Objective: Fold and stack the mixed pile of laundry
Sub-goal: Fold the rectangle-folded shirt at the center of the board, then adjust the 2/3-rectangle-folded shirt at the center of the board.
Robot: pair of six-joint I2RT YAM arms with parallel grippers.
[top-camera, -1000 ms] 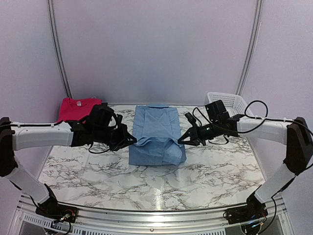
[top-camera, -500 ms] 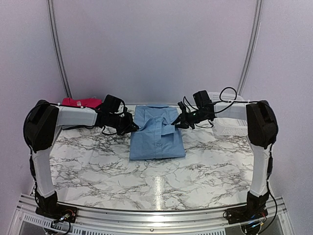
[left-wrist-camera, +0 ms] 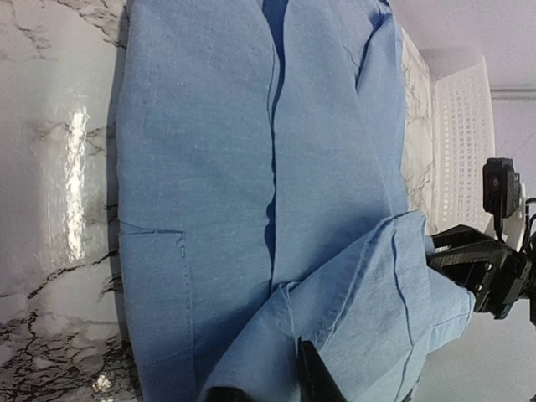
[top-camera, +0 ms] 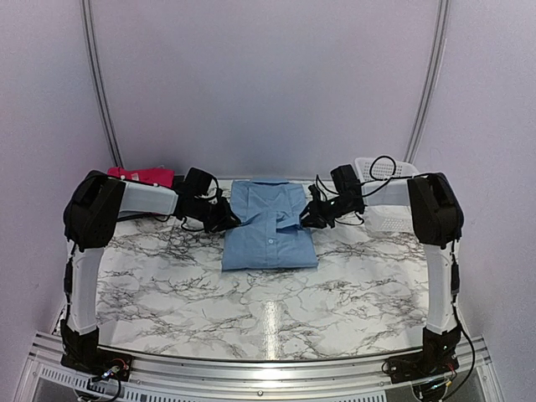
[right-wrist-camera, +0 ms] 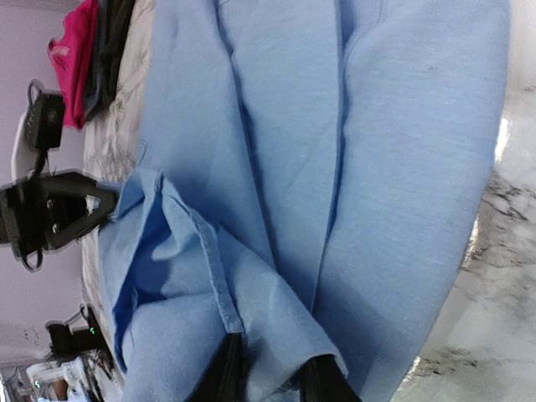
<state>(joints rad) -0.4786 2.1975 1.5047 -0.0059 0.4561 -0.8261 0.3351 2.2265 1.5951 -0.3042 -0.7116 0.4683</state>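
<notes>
The light blue collared shirt lies folded in the middle of the marble table, button front up. My left gripper is at its far left edge and my right gripper at its far right edge. In the left wrist view a raised fold of the shirt runs into my left gripper, lying between the dark, opening fingers. The right wrist view shows a hemmed fold of the shirt lying between the opening fingers of my right gripper. The pink-red T-shirt lies at the far left, with a dark garment beside it.
A white slatted basket stands at the far right, just behind my right forearm. Grey walls close off the back and both sides. Bare marble table stretches from the shirt to the arm bases.
Both grippers lowered the shirt's held end onto the rest of it and have begun to open. The shirt now lies shorter, button front up, and the arms reach further back.
</notes>
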